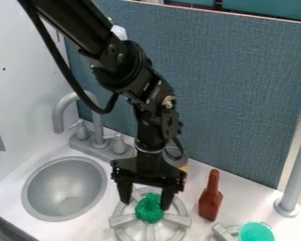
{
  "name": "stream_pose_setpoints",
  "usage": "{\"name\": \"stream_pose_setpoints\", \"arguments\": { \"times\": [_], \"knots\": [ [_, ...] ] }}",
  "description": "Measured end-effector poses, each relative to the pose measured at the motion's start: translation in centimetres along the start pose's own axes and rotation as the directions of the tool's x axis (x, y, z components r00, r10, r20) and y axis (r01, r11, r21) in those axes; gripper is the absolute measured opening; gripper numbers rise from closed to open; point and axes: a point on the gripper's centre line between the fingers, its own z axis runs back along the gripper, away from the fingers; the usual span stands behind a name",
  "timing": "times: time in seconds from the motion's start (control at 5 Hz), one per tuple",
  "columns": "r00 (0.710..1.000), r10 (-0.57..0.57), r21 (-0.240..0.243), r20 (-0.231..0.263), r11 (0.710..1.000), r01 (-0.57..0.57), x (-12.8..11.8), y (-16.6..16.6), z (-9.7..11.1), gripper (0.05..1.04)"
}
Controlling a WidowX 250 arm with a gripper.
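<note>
While poised over round grey burner point(121, 220) with black two-finger gripper point(145, 205), straddling crumpled green bundle point(148, 209) lying on grate. Released, with fingers spread on either side. Seems at lining-up stage, ahead of any firm hold; calls for even closing, clear of grate bars. Counting: one gripper, one bundle, two burners, second point(223, 233) cut off at lower edge; one dark-red bottle point(210, 200) upright nearby; one turquoise cup point(255, 232) beside or on second burner; one round grey sink point(64, 188); one curved grey faucet point(58, 117), two handles point(119, 145).
</note>
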Motion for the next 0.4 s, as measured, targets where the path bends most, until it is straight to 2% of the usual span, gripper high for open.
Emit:
{"name": "stream_pose_setpoints", "arguments": {
  "times": [0.2, 0.4],
  "knots": [
    [0.99, -0.136, -0.01, -0.038, 0.991, 0.135, -1.8, -2.6, -0.1, 1.001],
    [0.956, -0.288, -0.028, -0.049, 0.958, 0.287, -3.6, -5.3, 0.1, 1.001]
  ]
}}
